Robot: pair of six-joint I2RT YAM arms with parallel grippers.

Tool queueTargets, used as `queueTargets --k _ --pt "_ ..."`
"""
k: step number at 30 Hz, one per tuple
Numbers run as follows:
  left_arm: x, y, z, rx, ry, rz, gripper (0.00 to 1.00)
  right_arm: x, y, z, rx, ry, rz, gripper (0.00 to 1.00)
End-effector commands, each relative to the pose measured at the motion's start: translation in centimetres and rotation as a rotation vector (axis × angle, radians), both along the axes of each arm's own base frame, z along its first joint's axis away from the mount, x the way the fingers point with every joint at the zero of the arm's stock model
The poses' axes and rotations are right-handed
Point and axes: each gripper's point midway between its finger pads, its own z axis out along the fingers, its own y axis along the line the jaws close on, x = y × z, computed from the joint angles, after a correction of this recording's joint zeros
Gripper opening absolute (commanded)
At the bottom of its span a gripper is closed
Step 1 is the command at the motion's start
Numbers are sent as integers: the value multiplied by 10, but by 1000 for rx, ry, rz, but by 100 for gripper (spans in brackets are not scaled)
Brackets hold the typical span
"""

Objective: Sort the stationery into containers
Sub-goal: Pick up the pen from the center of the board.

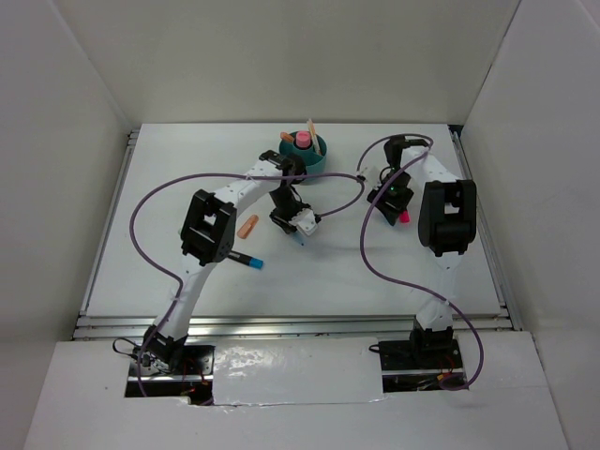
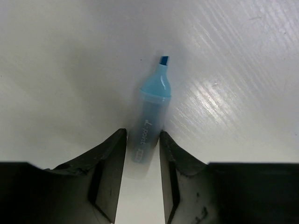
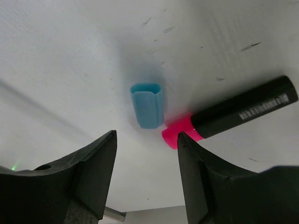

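White worktop (image 1: 375, 272) is shown. Left end effector (image 2: 142, 134) is set narrowly astride a flat-lying blue highlighter (image 2: 152, 112); grip cannot be told. It should be squeezed mid-length before lifting. Right end effector (image 3: 147, 136) is held open, empty.

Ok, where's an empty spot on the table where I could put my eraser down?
The widest bare patch of the table is the near middle, between the black pen and the right arm. The far left corner, outside the purple cable, is bare too. It is crowded by the teal cup, where the left arm reaches in.
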Motion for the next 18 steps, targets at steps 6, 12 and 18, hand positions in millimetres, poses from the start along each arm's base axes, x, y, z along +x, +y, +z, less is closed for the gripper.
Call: queueTargets --k 6,12,18 --pt "5 20 -30 55 18 68 41 -6 7 -9 -11 43 75 59" --pt "-1 22 -26 60 66 152 41 -5 14 -23 -18 62 92 53" --pt "-13 22 -23 46 121 231 45 -11 15 -35 -34 63 103 39"
